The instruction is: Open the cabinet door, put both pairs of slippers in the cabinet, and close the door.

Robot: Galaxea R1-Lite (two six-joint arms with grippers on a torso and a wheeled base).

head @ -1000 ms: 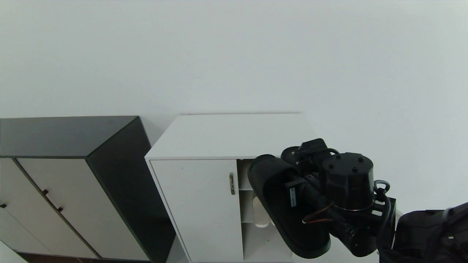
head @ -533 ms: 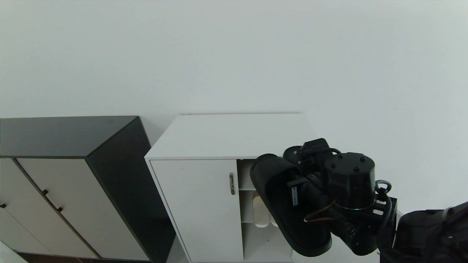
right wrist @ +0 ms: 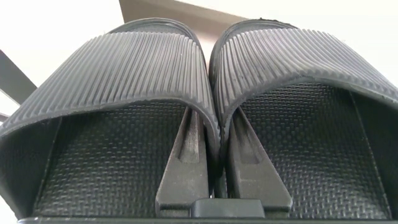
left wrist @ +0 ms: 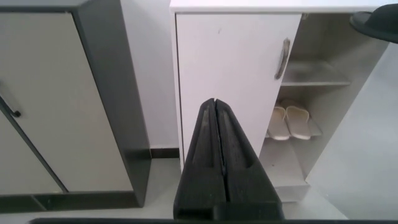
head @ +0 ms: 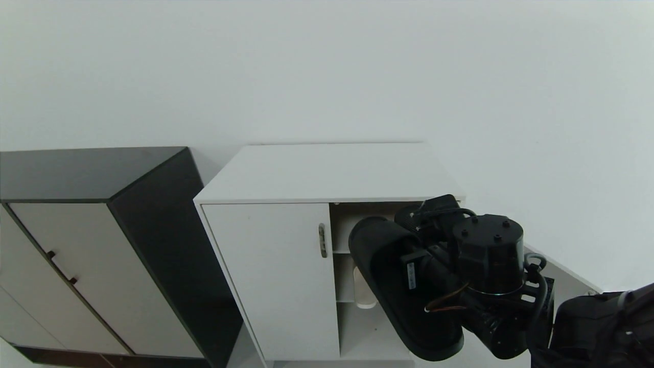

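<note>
Up close, black slippers [right wrist: 124, 81] pinched together by their inner straps in the right gripper [right wrist: 214, 124], before the open right half of the white cabinet [head: 317, 174], left wrist view adding white slippers [left wrist: 290, 121] on its middle shelf [left wrist: 317, 132], left gripper [left wrist: 215, 109] pressed together, empty.

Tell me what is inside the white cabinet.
A pair of white slippers sits in the middle compartment of the open half. Whatever lies behind the closed door is hidden.
</note>
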